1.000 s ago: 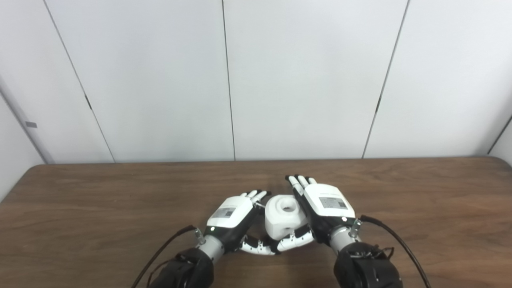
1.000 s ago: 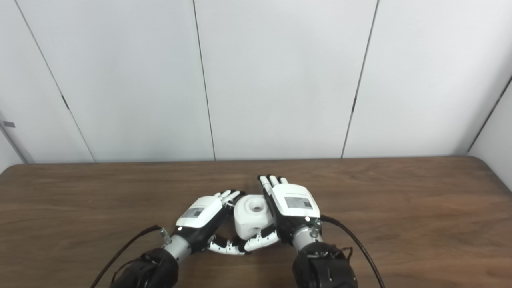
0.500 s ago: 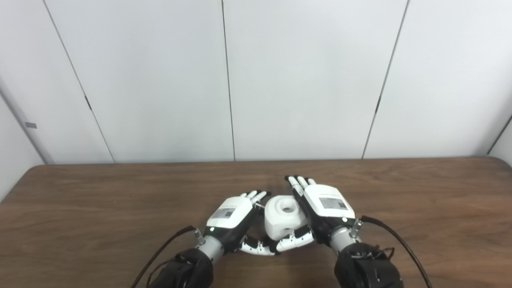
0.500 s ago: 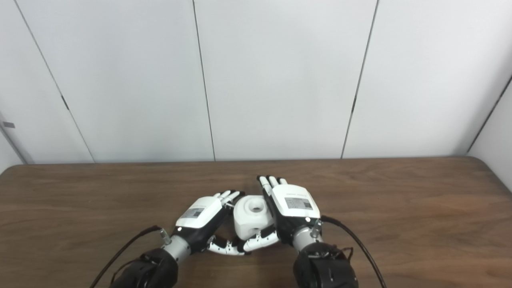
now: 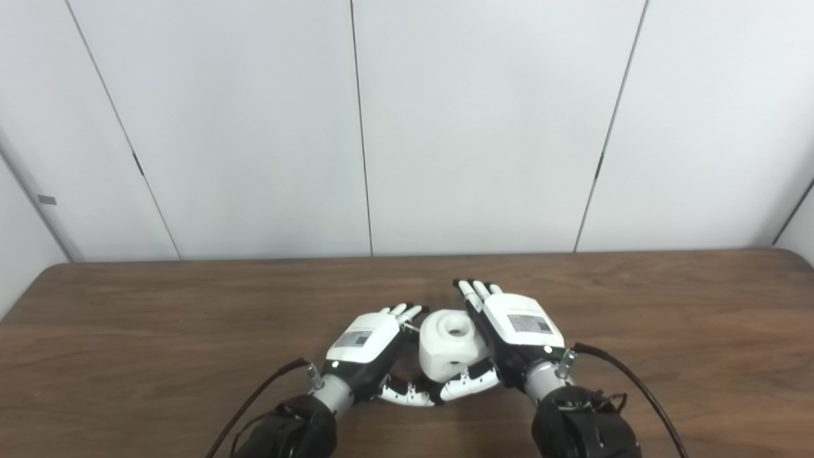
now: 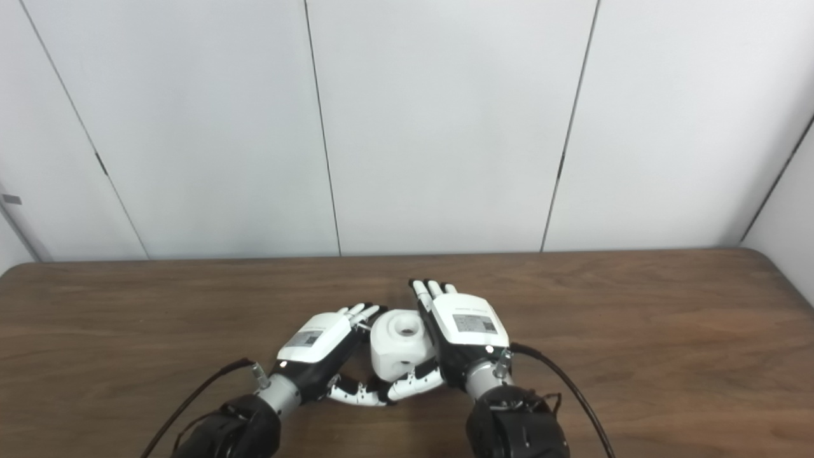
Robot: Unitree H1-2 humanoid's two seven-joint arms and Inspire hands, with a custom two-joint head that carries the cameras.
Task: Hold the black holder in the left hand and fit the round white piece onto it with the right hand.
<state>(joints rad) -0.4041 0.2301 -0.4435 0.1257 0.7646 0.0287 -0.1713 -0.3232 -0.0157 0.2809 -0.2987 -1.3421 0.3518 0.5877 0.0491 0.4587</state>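
Left eye view: a round white piece (image 5: 449, 346) with a hole in its top sits low on the brown counter (image 5: 127, 331), between the two hands. Left hand (image 5: 365, 343) flanks it on the left, back of hand up, fingers (image 5: 400, 311) extended and close together along the piece's side, thumb curled under in front. Right hand (image 5: 516, 331) flanks it on the right, fingers (image 5: 474, 291) straight and pressed together past the piece, thumb reaching in front to meet the left thumb. Cannot tell whether either hand truly grips the piece. Right eye view: same layout; white piece (image 6: 399, 346) cupped between left hand (image 6: 316, 340) and right hand (image 6: 466, 327). No black holder can be made out. Black cables (image 6: 559, 388) trail from both wrists.
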